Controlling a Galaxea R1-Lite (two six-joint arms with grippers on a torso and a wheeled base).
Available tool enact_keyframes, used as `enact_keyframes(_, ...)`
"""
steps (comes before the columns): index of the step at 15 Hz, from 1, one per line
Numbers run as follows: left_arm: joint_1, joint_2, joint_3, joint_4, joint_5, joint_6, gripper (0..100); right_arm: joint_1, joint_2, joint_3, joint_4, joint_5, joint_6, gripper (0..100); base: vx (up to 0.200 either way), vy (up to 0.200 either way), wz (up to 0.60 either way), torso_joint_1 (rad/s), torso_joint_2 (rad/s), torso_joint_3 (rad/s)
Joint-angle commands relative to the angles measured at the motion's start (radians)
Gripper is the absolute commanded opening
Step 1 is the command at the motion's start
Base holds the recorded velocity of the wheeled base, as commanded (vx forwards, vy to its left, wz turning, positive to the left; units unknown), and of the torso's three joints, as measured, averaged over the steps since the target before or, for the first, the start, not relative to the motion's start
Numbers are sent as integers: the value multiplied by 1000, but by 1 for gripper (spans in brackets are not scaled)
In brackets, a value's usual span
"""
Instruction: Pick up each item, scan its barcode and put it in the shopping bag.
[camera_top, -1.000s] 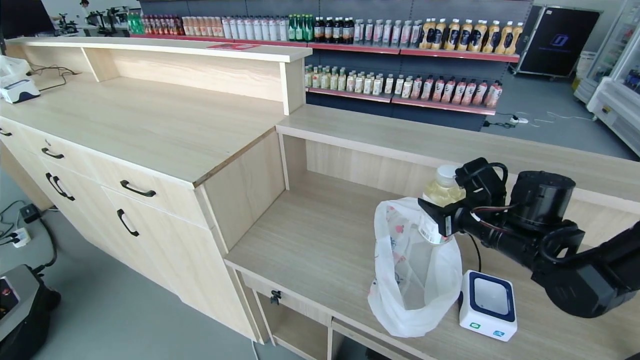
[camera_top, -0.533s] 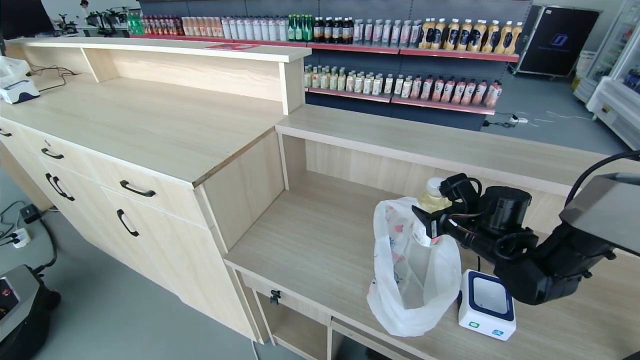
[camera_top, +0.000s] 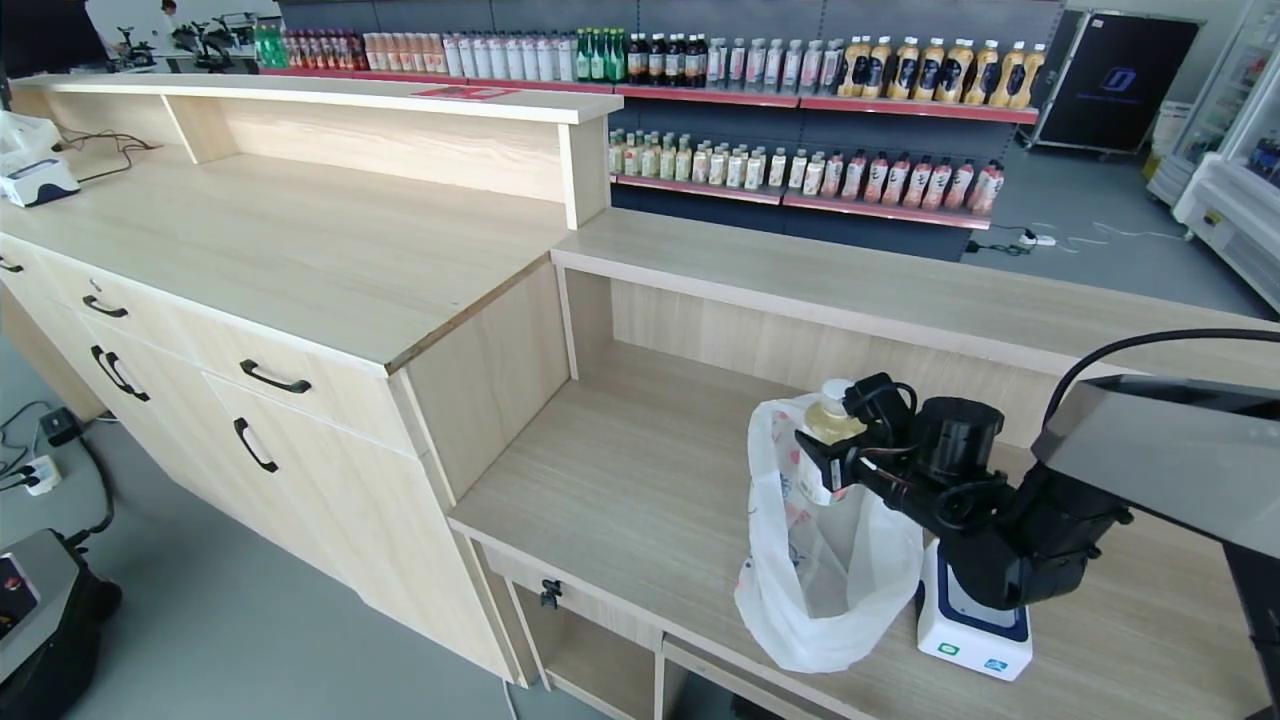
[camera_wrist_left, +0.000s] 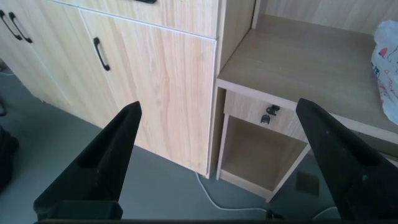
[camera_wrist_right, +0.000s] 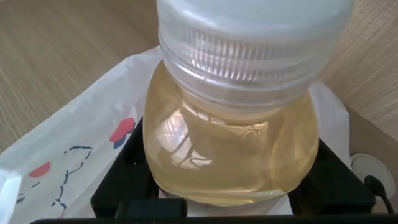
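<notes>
Holding the bottle (camera_top: 826, 425) by its body, your right tool (camera_top: 843, 440) is closed on it from both sides. The bottle stands upright, with its white cap above the fingers (camera_wrist_right: 127, 180). It contains a pale yellow drink. Directly under the tool is the open mouth of the white shopping bag (camera_top: 800, 600), and the lower part of the bottle is already between the bag's rims. The thin plastic rises close around the tool, so the rim is the nearest thing in the way.

Behind the tool, under its arm, the scanner (camera_top: 975, 640) stands on the table (camera_top: 640, 470), just beside the bag and partly covered by the arm. Beyond the tool, the back wall (camera_top: 740, 345) of the table's niche is near.

Your left tool (camera_wrist_left: 219, 106) is wide open and holds nothing. It is held above table height, off the table's front edge. Ahead of it you see the cabinet doors (camera_wrist_left: 155, 81), and below it a cable (camera_wrist_left: 217, 196) lies on the floor (camera_wrist_left: 168, 193).
</notes>
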Motion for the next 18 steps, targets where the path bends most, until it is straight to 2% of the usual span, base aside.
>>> enact_keyframes(1,0,1,0,0,0,0,100,-1,46,-14,-3,0,-1,0,0,0,0,0,0,0)
enact_keyframes(10,0,0,0,0,0,0,100,2,147,-105,-42,16,35,0,0,0,0,0,0,0)
enact_keyframes(18,0,0,0,0,0,0,100,-1,179,-87,-52,16,35,0,0,0,0,0,0,0)
